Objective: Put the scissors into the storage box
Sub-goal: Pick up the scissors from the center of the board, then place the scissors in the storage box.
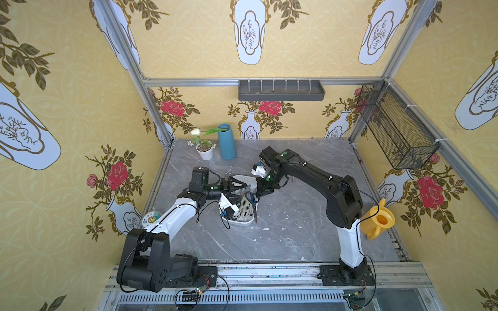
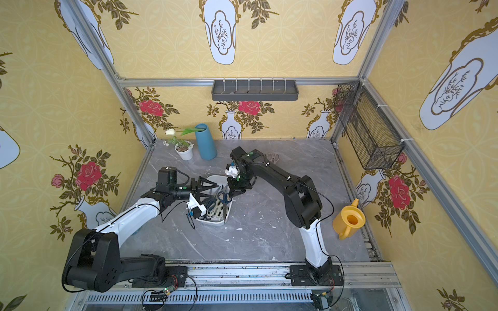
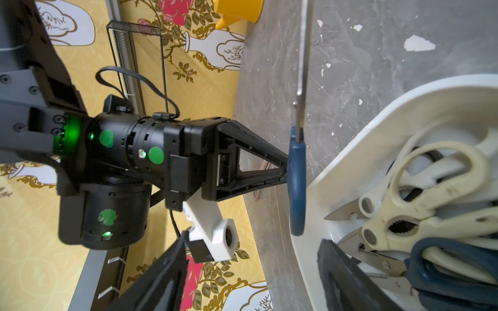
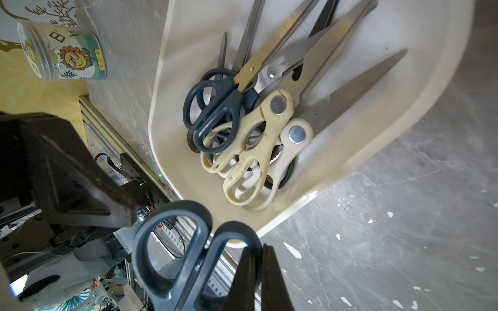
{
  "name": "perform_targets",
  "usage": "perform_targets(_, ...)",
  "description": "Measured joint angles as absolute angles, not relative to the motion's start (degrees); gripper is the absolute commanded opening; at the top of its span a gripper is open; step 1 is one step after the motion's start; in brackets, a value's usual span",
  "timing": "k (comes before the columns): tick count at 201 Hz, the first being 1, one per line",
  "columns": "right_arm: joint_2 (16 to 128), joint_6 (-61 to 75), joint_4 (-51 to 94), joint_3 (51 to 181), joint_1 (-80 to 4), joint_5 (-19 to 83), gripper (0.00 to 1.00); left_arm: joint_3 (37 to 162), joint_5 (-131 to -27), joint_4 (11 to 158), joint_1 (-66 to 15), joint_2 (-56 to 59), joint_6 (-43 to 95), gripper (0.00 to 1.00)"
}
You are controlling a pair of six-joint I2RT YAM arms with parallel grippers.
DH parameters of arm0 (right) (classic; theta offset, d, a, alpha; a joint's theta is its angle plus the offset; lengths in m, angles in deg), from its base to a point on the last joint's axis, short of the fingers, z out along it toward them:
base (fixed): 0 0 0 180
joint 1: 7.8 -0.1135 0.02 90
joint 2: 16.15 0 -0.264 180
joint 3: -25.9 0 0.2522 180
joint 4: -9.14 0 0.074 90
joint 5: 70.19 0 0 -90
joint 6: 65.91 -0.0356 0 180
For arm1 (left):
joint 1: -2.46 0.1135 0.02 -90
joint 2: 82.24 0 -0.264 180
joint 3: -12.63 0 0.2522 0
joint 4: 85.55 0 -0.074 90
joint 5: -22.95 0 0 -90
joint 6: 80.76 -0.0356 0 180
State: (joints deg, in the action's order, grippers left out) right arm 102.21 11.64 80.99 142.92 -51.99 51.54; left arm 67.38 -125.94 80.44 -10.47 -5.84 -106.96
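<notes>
Navy-handled steel scissors (image 1: pixel 252 198) held at the rim of the white plastic storage box (image 1: pixel 246 223).
The handle is pinched by the right gripper (image 1: pixel 260 194); the left gripper (image 1: pixel 240 191) is spread wide over the box.

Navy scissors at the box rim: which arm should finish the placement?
Left. The right gripper is shut on the navy scissors by the handle, beside the storage box rim. The left gripper is open by the box and holds no scissors yet.

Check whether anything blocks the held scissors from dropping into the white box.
Partly. The navy-handled steel scissors, pinched by the shut right gripper, hang at the rim of the shallow white plastic storage box. The open left gripper hovers over the box beside them, above the piled scissors.
</notes>
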Motion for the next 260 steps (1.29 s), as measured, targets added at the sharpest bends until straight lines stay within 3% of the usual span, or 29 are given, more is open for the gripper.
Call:
perform_targets(28,101.5,11.4,80.7,141.8,-52.1,52.6,0.00,67.4,-125.2,80.4,-11.7,-4.3,-107.7,0.66)
perform_targets(88,101.4,11.6,79.4,140.5,-52.5,53.4,0.00,67.4,-122.8,80.2,-13.3,-3.5,-107.8,0.35)
perform_targets(122,101.4,12.2,79.3,140.9,-52.4,53.5,0.00,66.4,-121.8,80.2,-14.4,-3.7,-107.8,0.26)
perform_targets(154,101.4,12.6,79.1,140.6,-52.3,53.6,0.00,65.9,-120.8,80.1,-14.8,-3.7,-107.8,0.08)
perform_targets(169,101.3,12.8,78.3,139.9,-52.3,53.7,0.16,65.9,-120.4,80.1,-15.0,-3.7,-107.8,0.00)
perform_targets(207,96.0,11.8,76.5,137.9,-51.8,51.6,0.44,65.3,-118.2,79.8,-15.6,-7.1,-106.8,0.00)
perform_targets(250,81.6,5.0,64.5,128.1,-44.2,46.3,0.43,68.4,-111.8,62.6,-15.8,-16.7,-90.8,0.00)
perform_targets(260,78.1,2.4,61.3,124.3,-42.3,45.0,0.42,70.5,-110.4,57.1,-15.8,-17.8,-84.2,0.08)
